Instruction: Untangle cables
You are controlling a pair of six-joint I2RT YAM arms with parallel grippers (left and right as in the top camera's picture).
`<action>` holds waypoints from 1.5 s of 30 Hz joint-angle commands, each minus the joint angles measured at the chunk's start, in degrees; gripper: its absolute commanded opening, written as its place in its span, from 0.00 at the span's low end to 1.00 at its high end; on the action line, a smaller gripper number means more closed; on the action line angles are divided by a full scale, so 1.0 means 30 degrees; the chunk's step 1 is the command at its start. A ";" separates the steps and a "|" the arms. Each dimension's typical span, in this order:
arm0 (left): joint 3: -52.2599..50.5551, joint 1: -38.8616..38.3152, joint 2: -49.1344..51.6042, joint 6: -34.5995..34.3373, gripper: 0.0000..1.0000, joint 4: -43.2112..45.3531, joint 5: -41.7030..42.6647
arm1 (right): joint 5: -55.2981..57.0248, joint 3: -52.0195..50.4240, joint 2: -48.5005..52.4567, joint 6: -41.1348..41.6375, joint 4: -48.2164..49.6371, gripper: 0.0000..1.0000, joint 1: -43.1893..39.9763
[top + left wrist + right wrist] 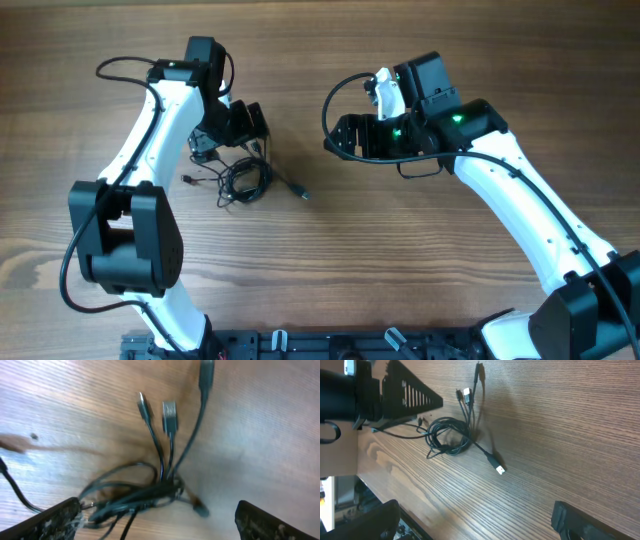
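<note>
My left gripper [238, 128] and right gripper [337, 138] both stand released and empty, the cables [246, 180] lie bunched on the table [400, 260] just beside the left one, and I fear grabbing several cords together would tighten the knot.

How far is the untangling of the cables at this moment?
Little looks done: one plug end lies stretched out, but the cables are bunched in one knot. Nothing is in hand: the left tool hangs open over them, and the right tool is open, off to the side. Left: separating every cord.
</note>
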 commanded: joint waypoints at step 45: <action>0.0299 0.5100 -0.2885 -0.4095 0.94 -0.3483 0.0568 | -0.9333 0.0780 0.0284 1.0579 2.1303 0.04 0.1122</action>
